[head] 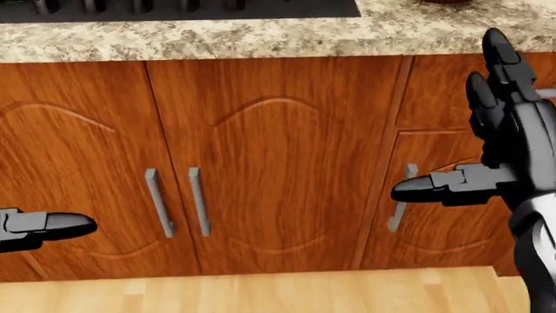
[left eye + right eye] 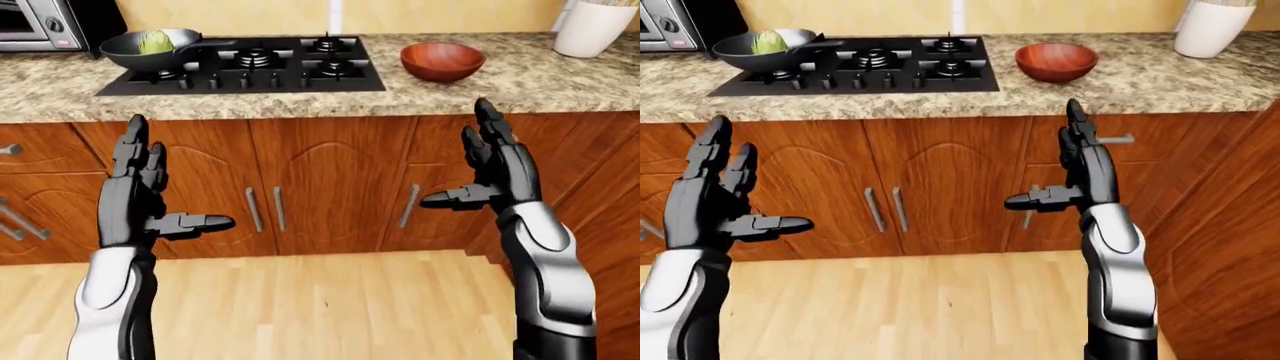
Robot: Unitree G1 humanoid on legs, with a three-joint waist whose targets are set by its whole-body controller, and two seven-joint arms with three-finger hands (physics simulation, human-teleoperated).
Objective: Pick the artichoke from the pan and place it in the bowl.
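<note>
Granite-topped desk runs across the upper part of the left-eye view, with wooden cabinet doors below it and pale plank floor at the bottom. A black stove is set into the desk at upper centre-left. On its upper left corner sits the dark pan, handle pointing right, and the green artichoke lies inside it. The red-brown bowl stands on the granite just right of the stove, well apart from the pan.

Both hands hang below desk level over the cabinet doors, holding nothing. The left hand has its fingers spread upward and thumb out to the right; the right hand mirrors it, fingers up and thumb pointing left.

My guess is the artichoke will be light and fairly firm, its layered leaves giving some grip, though its rounded shape may roll against the pan wall. Taking it round its widest part from above looks best, fingers clear of the rim.

Only its top shows over the rim, so its lie and stem direction cannot be told. The head view shows both hands, the plank floor, cabinet doors, the desk edge and the stove's lower border. A microwave and a white pot are cut off at the upper corners.
</note>
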